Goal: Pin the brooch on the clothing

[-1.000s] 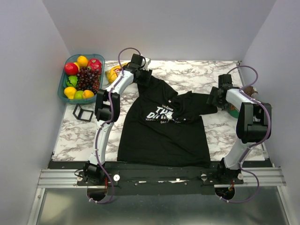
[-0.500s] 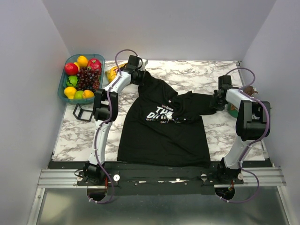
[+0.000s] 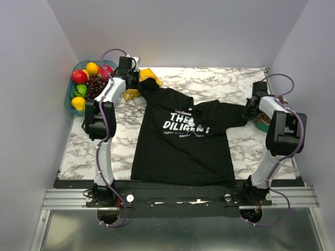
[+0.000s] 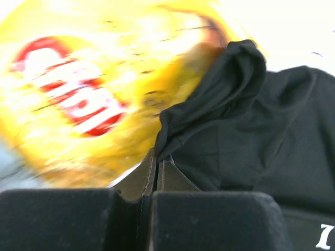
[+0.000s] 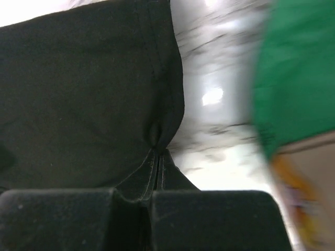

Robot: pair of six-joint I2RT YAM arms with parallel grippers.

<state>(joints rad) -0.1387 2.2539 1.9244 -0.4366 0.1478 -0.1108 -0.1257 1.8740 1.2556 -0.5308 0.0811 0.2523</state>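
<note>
The clothing (image 3: 180, 149), a black T-shirt with white print, lies spread across the marble table (image 3: 89, 151). My left gripper (image 3: 139, 80) is at the back left and is shut on the shirt's left sleeve. In the left wrist view the closed fingertips (image 4: 157, 159) pinch a raised fold of the clothing (image 4: 235, 130). My right gripper (image 3: 250, 109) is shut on the right sleeve's edge. The right wrist view shows the gripper (image 5: 157, 152) nipping the hem of the clothing (image 5: 78, 94). I cannot make out the brooch in any view.
A teal basket (image 3: 68, 102) of fruit stands at the back left, just beyond the left arm. A yellow snack bag (image 3: 150, 73) lies behind the left sleeve, large and blurred as the snack bag (image 4: 78, 89). A green object (image 3: 260, 124) sits beside the right gripper.
Both grippers closed on the sleeves. The left one drew its sleeve to the back left, the right one pulled outward to the right. The shirt lies flatter and more print shows.
</note>
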